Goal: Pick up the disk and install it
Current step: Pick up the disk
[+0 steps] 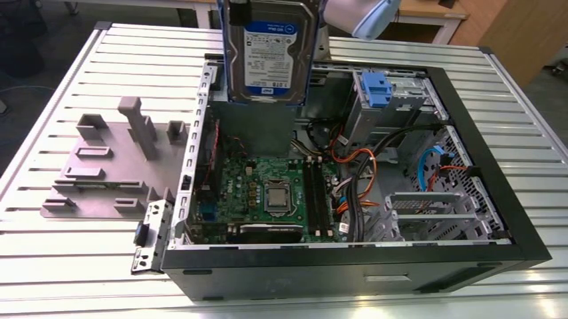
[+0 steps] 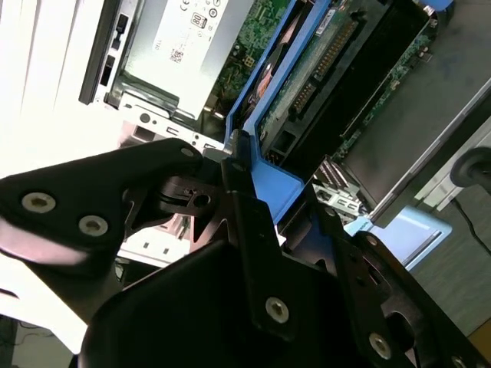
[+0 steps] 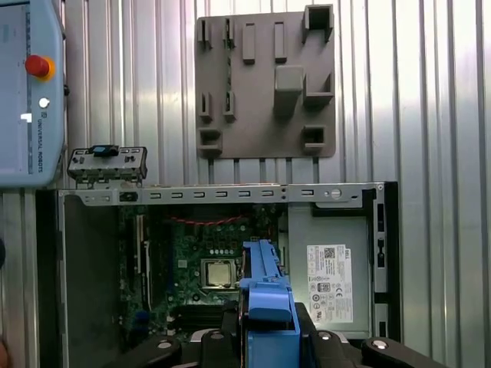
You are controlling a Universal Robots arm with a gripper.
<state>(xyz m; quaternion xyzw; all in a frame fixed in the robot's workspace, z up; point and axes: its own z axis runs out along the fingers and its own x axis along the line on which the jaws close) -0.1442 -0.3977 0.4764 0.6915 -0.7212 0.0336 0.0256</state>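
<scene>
Disk, a flat silver slab with a blue-and-white label, hangs upright at 12 o'clock over the open black case on the ribbed metal worktop; the black tool is clamped on its blue plastic rail

The open case sits on the slatted table. The holder block lies on the table just beside it, on the exterior view's left. The disk hangs upright above the case's far edge. Inside, the motherboard lies flat, and the drive bay stands behind it, toward the exterior view's right.
</scene>
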